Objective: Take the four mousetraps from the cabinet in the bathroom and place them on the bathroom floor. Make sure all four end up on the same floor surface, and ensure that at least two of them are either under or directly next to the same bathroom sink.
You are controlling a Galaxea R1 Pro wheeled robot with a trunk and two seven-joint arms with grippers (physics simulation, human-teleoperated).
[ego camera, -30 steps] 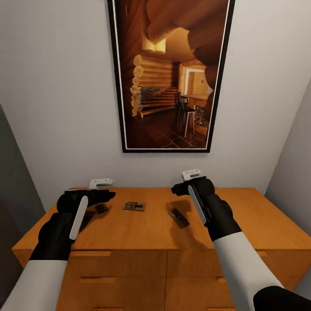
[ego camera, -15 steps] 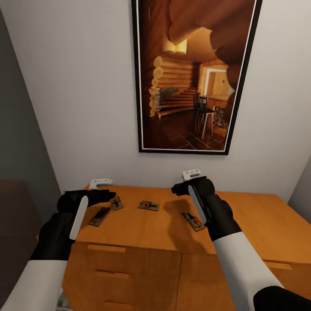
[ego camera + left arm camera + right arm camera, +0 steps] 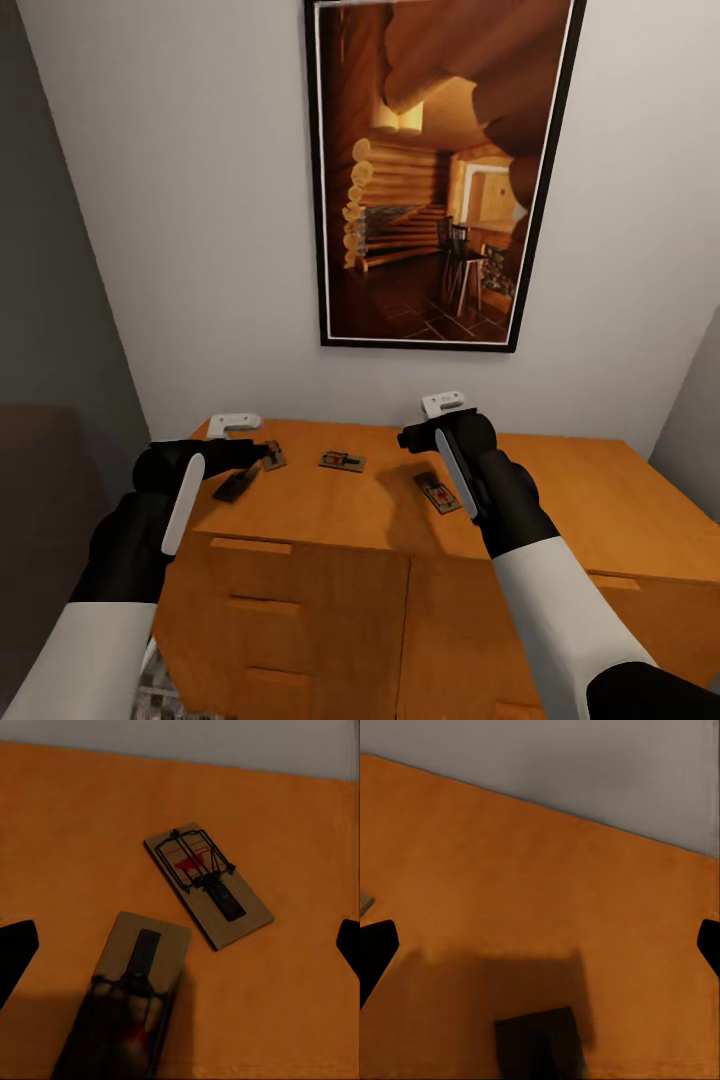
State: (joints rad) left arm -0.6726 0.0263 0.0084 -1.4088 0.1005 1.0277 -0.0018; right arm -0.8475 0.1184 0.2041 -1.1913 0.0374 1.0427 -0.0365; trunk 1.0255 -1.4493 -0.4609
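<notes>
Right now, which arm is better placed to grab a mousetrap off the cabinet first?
Probably the left. The left gripper hangs open over two mousetraps on the cabinet, both between its fingertips in the wrist view. The right gripper is open too, with one trap near it.

No legible text or labels

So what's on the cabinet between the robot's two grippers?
In the head view, one mousetrap lies flat on the cabinet top between the left gripper and the right gripper; the wood around it is bare.
</notes>
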